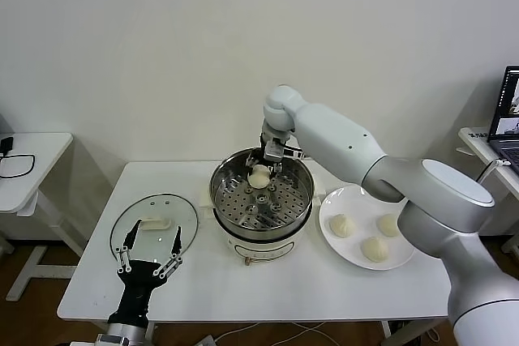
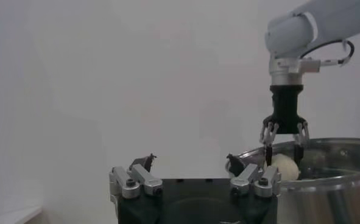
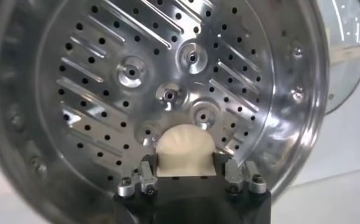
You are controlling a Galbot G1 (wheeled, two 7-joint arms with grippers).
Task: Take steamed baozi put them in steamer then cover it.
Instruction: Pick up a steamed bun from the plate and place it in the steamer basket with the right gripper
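Observation:
The steamer [image 1: 223,200], a shiny steel pot with a perforated tray [image 3: 106,91], stands mid-table on a white base. My right gripper [image 1: 264,169] reaches down inside its far side, open, with one baozi [image 1: 259,177] resting on the tray between its fingertips [image 3: 147,173]. The pads stand close beside the bun's sides [image 3: 184,149]. Three more baozi [image 1: 375,249] lie on a white plate [image 1: 332,239] right of the steamer. The cover [image 1: 182,216], a glass lid with a cream handle, lies flat left of the steamer. My left gripper [image 1: 148,261] hovers open over the lid's near edge, holding nothing.
A small white side table [image 1: 32,160] with a cable stands at far left. A laptop [image 1: 509,115] sits on another surface at far right. The wall runs close behind the table. The steamer's white base has a knob [image 1: 247,261] facing me.

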